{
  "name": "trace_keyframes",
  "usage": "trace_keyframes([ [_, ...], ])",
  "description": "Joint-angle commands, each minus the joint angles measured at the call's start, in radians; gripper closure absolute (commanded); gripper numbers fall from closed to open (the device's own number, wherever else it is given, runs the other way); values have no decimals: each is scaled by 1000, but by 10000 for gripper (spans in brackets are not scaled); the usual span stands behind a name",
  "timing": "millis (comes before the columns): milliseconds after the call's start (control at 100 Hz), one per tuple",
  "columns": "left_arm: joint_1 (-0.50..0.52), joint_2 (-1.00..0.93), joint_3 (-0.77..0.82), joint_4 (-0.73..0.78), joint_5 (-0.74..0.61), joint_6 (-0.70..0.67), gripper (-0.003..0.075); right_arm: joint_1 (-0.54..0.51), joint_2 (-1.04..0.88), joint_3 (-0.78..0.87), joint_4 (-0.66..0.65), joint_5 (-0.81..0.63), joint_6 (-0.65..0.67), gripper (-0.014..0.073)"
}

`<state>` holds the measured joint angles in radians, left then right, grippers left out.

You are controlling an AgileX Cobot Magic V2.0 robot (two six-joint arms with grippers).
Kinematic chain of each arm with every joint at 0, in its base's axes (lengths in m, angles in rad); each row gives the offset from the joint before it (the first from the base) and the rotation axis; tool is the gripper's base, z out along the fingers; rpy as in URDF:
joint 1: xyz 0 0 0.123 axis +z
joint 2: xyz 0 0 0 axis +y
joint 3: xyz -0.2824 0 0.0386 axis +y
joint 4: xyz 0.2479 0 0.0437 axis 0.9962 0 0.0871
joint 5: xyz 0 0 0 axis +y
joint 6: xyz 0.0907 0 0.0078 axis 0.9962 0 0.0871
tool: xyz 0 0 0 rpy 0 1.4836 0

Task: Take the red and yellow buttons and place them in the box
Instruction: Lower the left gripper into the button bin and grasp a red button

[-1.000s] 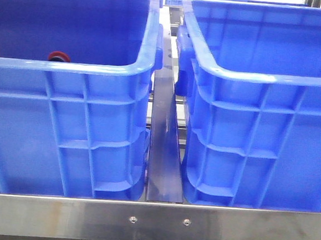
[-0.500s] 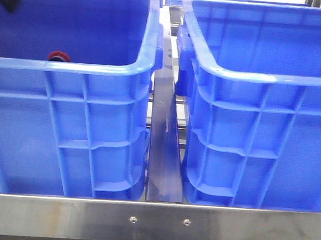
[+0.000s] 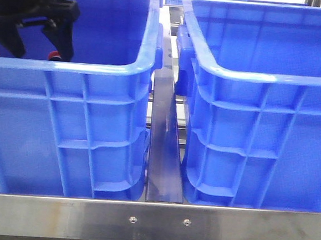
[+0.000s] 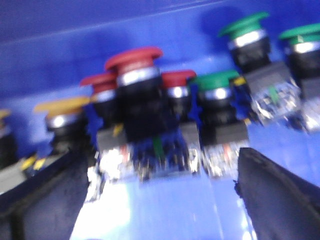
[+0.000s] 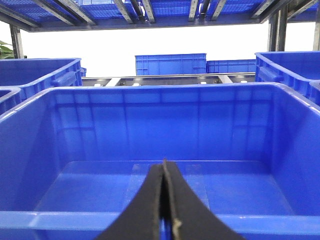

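Inside the left crate [image 3: 100, 37], the open, empty left tool [image 4: 160, 200] should straddle the tallest red button [image 4: 135, 60]; right tool [image 5: 165, 200] shut, empty.

support: steel frame [image 3: 152, 222] | on it: left crate [image 3: 65, 135], box [image 3: 264, 145], side by side, apart

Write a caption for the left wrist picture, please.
Open left gripper closing in on a tall red button among yellow and green ones.
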<state>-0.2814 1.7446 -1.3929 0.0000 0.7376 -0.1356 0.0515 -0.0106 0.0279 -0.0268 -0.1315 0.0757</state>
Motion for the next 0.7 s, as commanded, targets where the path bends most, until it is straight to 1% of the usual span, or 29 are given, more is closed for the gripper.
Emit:
trace_keyframes([
  [0,-7,-11,-53,0,-53,-1,153,-1,-24,-20,-4,-83,-2,662],
  [200,-7,32,-70,0,-69,-1,156,-1,-24,-20,-4,-83,-2,662],
  [290,-7,44,-70,0,-69,-1,197,-1,-24,-20,-4,-83,-2,662],
  [410,-7,51,-70,0,-67,-1,318,-1,-24,-20,-4,-83,-2,662],
  [550,-7,51,-70,0,-67,-1,507,-1,-24,-20,-4,-83,-2,662],
  [560,-7,51,-70,5,-67,-1,538,-1,-24,-20,-4,-83,-2,662],
  [570,-7,51,-70,5,-67,-1,538,-1,-24,-20,-4,-83,-2,662],
  [650,-7,51,-70,11,-63,-1,657,-1,-24,-20,-4,-83,-2,662],
  [690,-7,48,-70,16,-58,-1,700,-1,-24,-20,-4,-83,-2,662],
])
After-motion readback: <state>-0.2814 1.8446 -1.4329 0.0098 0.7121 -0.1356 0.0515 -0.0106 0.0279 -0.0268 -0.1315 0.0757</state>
